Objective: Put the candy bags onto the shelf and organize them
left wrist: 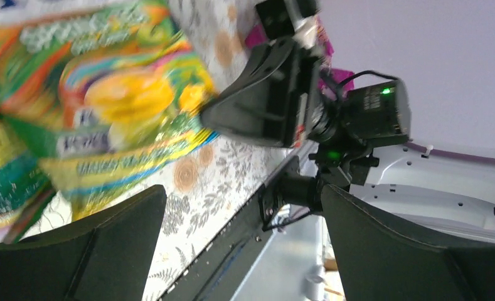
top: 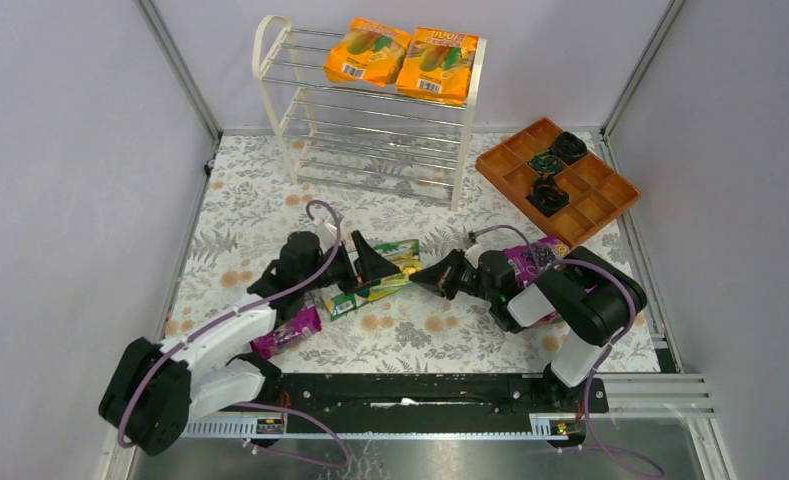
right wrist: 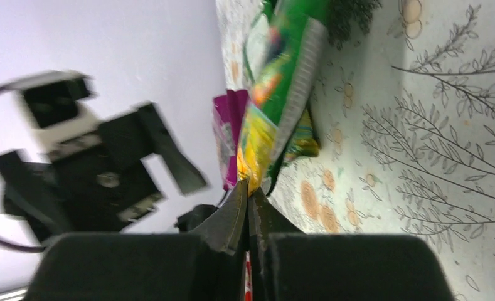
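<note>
Right gripper (right wrist: 250, 197) was pinched tight on the near edge of a green-yellow bag (right wrist: 257, 141). The bag was held above the flowered tablecloth (top: 240, 200) between the two arms. Its long axis ran away from that gripper toward the left gripper (top: 370, 262), whose fingers (left wrist: 106, 251) stood wide apart, holding nothing, with the bag just beside them. A second green bag (top: 365, 295) touched the first; over or under, we could not tell. Film glossy, crinkled and limp, with a ribbed seam. The shelf (top: 467, 130) of thin chrome rods stood well apart on the far side, with two orange bags (top: 367, 52) on its top tier. We judged the right arm better placed to carry.
</note>
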